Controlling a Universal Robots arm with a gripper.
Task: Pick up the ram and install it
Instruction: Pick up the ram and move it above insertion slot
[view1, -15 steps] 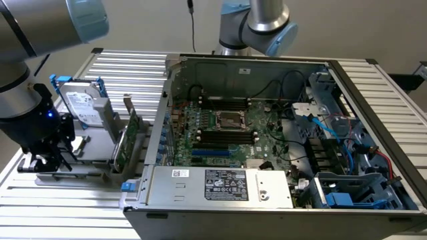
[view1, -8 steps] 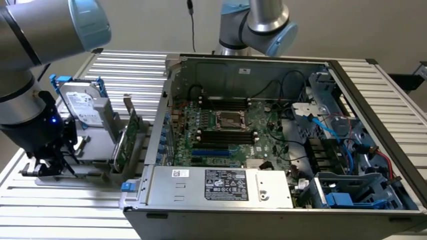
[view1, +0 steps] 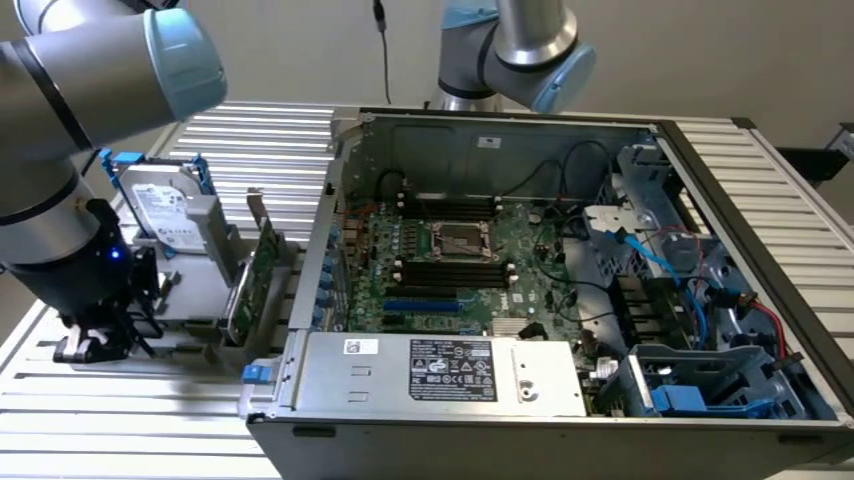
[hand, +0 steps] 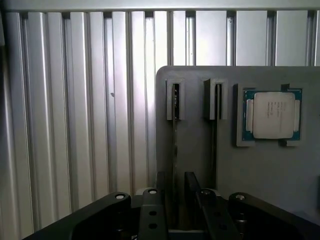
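**Gripper spread over the ram in its holder**

The black two-fingered gripper hangs low over the ribbed aluminium bench, off to the exterior view's left of the open grey computer case. Its fingers stand spread apart and grip nothing.

From the wrist view, the fingers sit either side of the line of a narrow slot in a flat grey fixture plate. In that slot stands the ram, a thin stick seen edge-on, so only a dark narrow edge with a few brownish specks shows. I cannot tell whether the fingers touch it lower down. A second narrow slot lies just beside the first. Past that, a square silver-lidded processor chip on a blue-green board rests in its own pocket of the plate.

From the exterior view, a silver hard drive in a blue carrier stands upright behind the gripper. A tall green expansion card with a metal bracket stands on edge between the drive and the case. Inside the case, long black memory slots lie next to the square processor socket. A second grey arm with pale blue caps stands at the back of the bench.
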